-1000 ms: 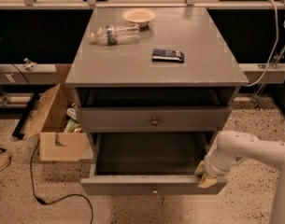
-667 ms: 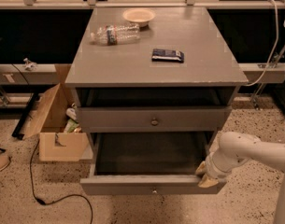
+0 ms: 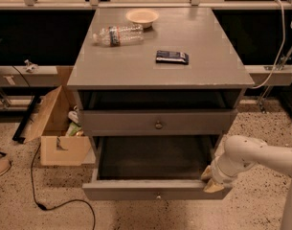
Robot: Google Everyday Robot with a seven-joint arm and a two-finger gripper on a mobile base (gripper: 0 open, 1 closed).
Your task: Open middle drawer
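The middle drawer (image 3: 155, 189) stands pulled out of the grey cabinet (image 3: 160, 66). Its flat grey front has a small round metal knob (image 3: 158, 195) at the centre, and its inside is dark and looks empty. My gripper (image 3: 210, 180), on a white arm coming in from the right, sits at the drawer's front right corner, against the inner side of the front panel. Above it, the taller grey drawer (image 3: 157, 122) with a brassy knob (image 3: 158, 125) is closed. The lowest drawer is hidden under the open one.
On the cabinet top lie a plastic bottle (image 3: 117, 34), a pale bowl (image 3: 142, 17) and a dark packet (image 3: 172, 57). An open cardboard box (image 3: 57, 128) stands on the floor at the left, with a black cable (image 3: 38, 195) trailing near it.
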